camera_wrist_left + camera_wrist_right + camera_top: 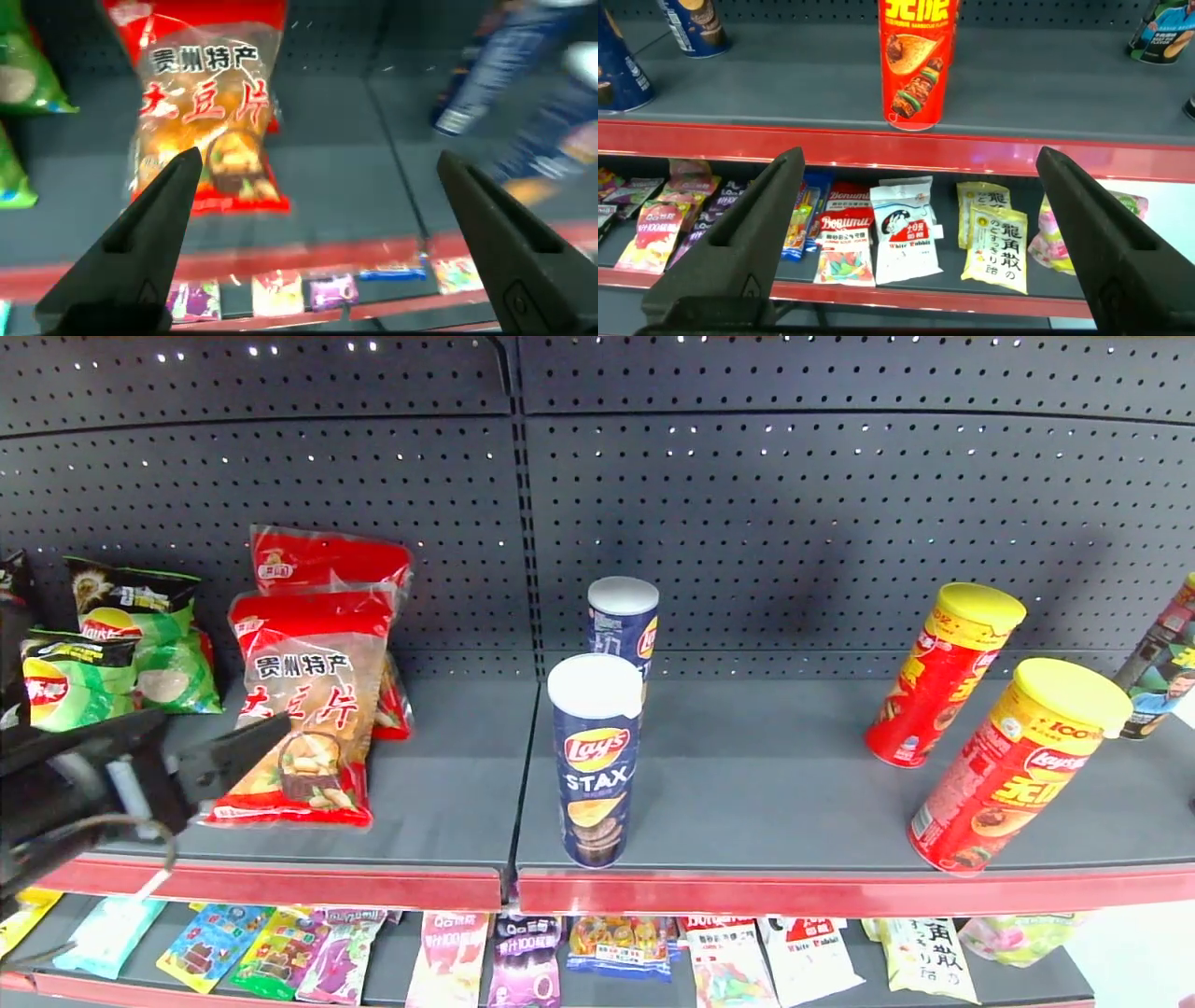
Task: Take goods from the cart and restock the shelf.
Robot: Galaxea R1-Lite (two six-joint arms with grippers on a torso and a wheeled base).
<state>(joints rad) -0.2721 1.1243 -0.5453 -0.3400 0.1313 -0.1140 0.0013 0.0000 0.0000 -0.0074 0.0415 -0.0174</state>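
Note:
My left gripper (224,737) hangs open and empty at the left front of the upper shelf (747,803), just before the front red snack bag (313,709). In the left wrist view that red bag (206,103) stands beyond the open left gripper (318,159), nothing between its fingers. Two blue cans (597,756) stand one behind the other at mid shelf. Two red cans with yellow lids (1018,765) stand to the right. My right gripper (920,154) is open and empty, lower down, facing the shelf's red front edge (990,149) below a red can (920,56).
Green chip bags (121,644) fill the shelf's far left, and another can (1158,672) stands at the far right. A lower shelf holds a row of flat snack packets (448,957), among them white packets (906,233). Open shelf floor lies between the blue and red cans.

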